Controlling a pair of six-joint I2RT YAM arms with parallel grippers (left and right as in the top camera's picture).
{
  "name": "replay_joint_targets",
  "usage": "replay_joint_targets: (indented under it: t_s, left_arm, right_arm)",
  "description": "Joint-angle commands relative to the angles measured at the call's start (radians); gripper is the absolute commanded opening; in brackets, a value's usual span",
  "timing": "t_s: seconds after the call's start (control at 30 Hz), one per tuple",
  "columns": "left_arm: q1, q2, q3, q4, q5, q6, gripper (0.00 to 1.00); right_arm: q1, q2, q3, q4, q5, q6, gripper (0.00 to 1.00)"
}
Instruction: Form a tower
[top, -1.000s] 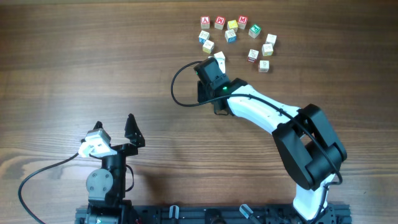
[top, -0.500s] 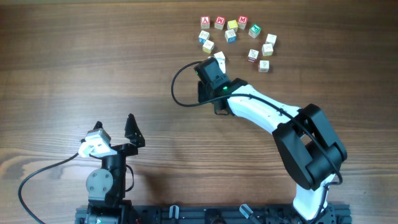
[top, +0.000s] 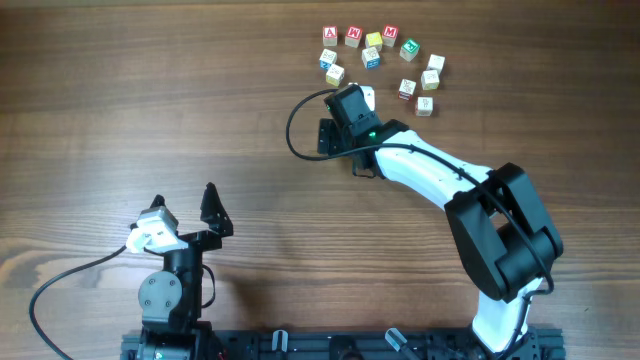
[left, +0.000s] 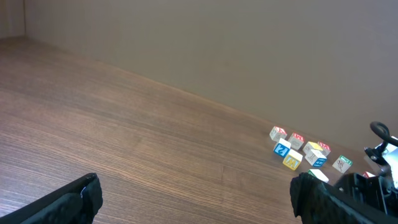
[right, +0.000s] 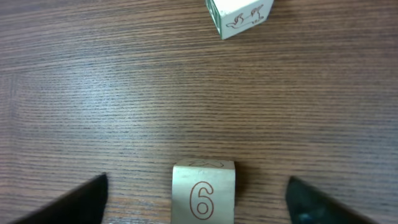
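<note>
A pale cube with a red 6 (right: 203, 194) stands on the wooden table, midway between the wide-apart jaws of my right gripper (right: 200, 205), and neither jaw touches it. Its lower part is cut off by the frame edge, so I cannot tell whether it tops a tower. From overhead this cube is hidden under the right gripper (top: 360, 98). My left gripper (top: 185, 212) hangs open near the table's front left, its dark fingers (left: 74, 200) holding nothing.
Several loose letter cubes (top: 373, 52) lie scattered at the back right, just beyond the right gripper. One white cube with a bird drawing (right: 240, 15) sits straight ahead of the right jaws. The same cluster (left: 301, 151) shows far off in the left wrist view.
The right gripper has swung a little to the right and opened, letting go of the white cube it was shut on. The left arm has not moved.
</note>
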Motion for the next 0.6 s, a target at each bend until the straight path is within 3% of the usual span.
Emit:
replay_joint_targets:
  t_s: [0.0, 0.07, 0.3, 0.57]
  left_arm:
    - [0.006, -0.005, -0.006, 0.003, -0.006, 0.019, 1.00]
    - [0.006, -0.005, -0.006, 0.003, -0.006, 0.019, 1.00]
    - [0.006, -0.005, -0.006, 0.003, -0.006, 0.019, 1.00]
    - [0.006, -0.005, -0.006, 0.003, -0.006, 0.020, 1.00]
  right_arm:
    - [0.003, 0.020, 0.024, 0.001, 0.002, -0.022, 0.99]
    - [0.002, -0.004, 0.085, -0.006, 0.003, -0.089, 0.99]
    - [-0.150, -0.033, 0.184, 0.004, 0.002, -0.041, 1.00]
    - [-0.296, 0.076, 0.184, 0.174, 0.003, -0.053, 0.99]
